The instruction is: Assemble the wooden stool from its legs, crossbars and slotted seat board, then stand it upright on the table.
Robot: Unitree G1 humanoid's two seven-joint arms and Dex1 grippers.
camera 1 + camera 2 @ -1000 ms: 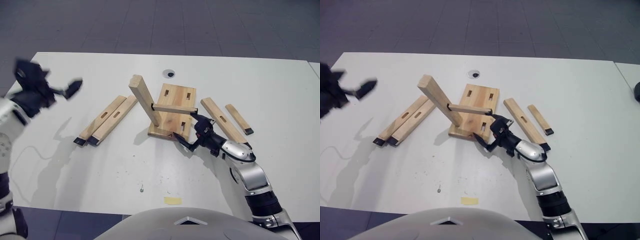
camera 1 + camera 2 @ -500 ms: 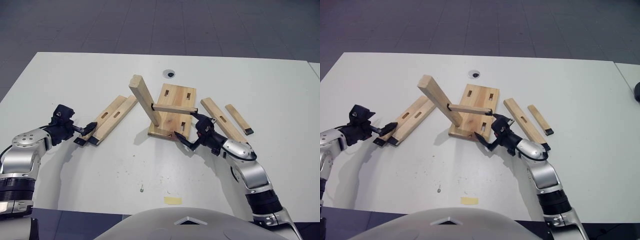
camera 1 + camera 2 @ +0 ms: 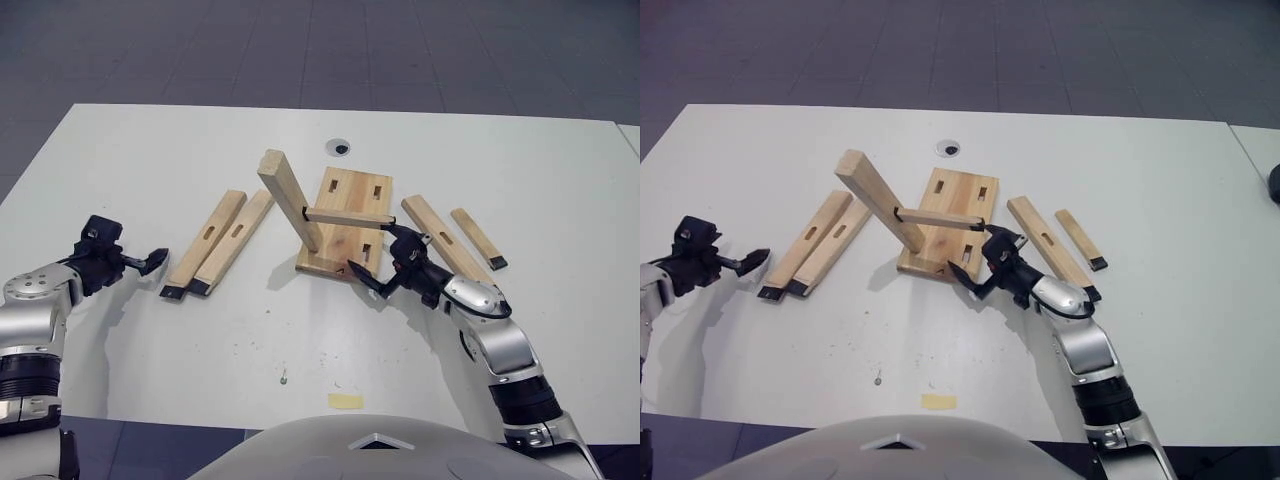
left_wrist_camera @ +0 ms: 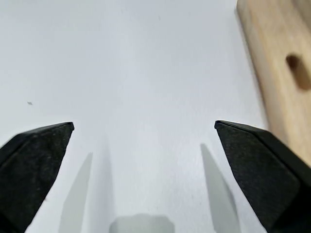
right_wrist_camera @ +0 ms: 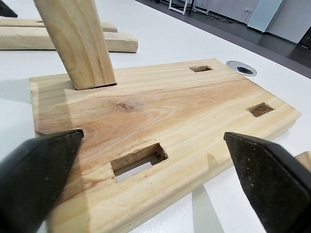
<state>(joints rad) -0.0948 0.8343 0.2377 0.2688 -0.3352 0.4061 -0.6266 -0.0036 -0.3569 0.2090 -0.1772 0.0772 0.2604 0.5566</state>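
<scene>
While one leg (image 3: 288, 197) is standing in the seat board (image 3: 340, 242), you're holding both jaws released; the left-frame legs (image 3: 215, 240) are likely waiting next.

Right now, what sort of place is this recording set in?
Probably an indoor lab or demo hall: a large white table with a cable grommet, dark tiled floor stretching behind it, and a slotted seat board lying on the table.

The seat board (image 3: 350, 195) lies on the table (image 3: 150, 150), one leg (image 3: 287, 197) planted in it; a pair of legs (image 3: 215, 243) lies left, two pieces (image 3: 440, 238) right.
</scene>
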